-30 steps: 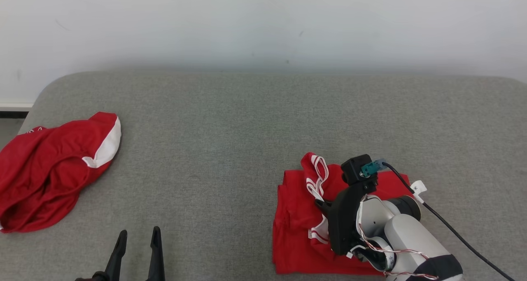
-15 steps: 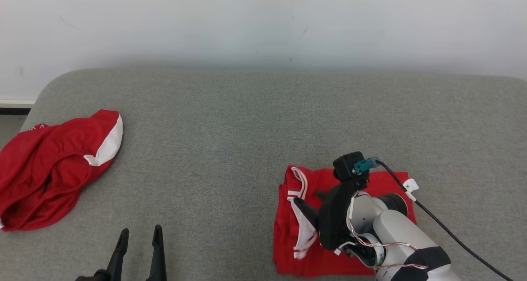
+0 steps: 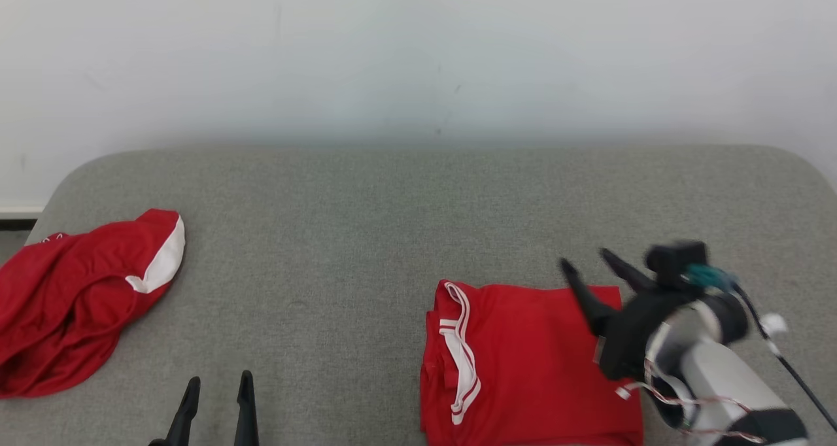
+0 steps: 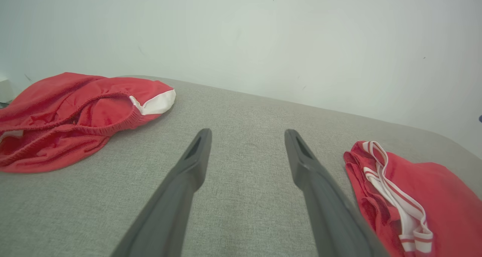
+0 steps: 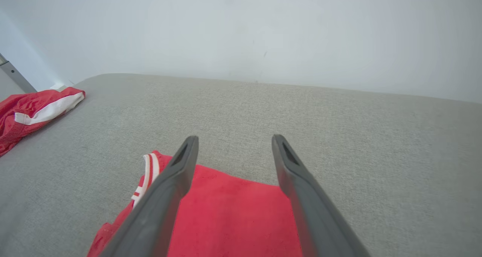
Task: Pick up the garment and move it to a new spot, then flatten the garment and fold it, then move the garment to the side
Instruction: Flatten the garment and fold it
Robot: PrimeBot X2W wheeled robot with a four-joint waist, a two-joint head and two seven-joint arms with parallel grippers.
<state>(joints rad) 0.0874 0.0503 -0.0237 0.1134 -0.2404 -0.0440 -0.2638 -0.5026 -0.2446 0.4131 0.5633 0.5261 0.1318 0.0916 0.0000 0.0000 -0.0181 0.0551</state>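
Two dark fingers of my right hand (image 3: 584, 258) stand wide apart with nothing between them, above the far right corner of the folded red garment with white striped trim (image 3: 529, 361). The garment lies flat below that hand, spreading from it toward me and to my left. Its striped edge is on the left side and its near edge is cut off at the bottom of the head view. My left hand (image 3: 219, 377) is also open and empty, and well apart from the garment, so I judge the right arm is the one for the slide aside. The grey fabric-covered table (image 3: 340, 237) is bare beyond and to the right. A crumpled red garment with a white panel (image 3: 78, 289) sits at the far left edge.
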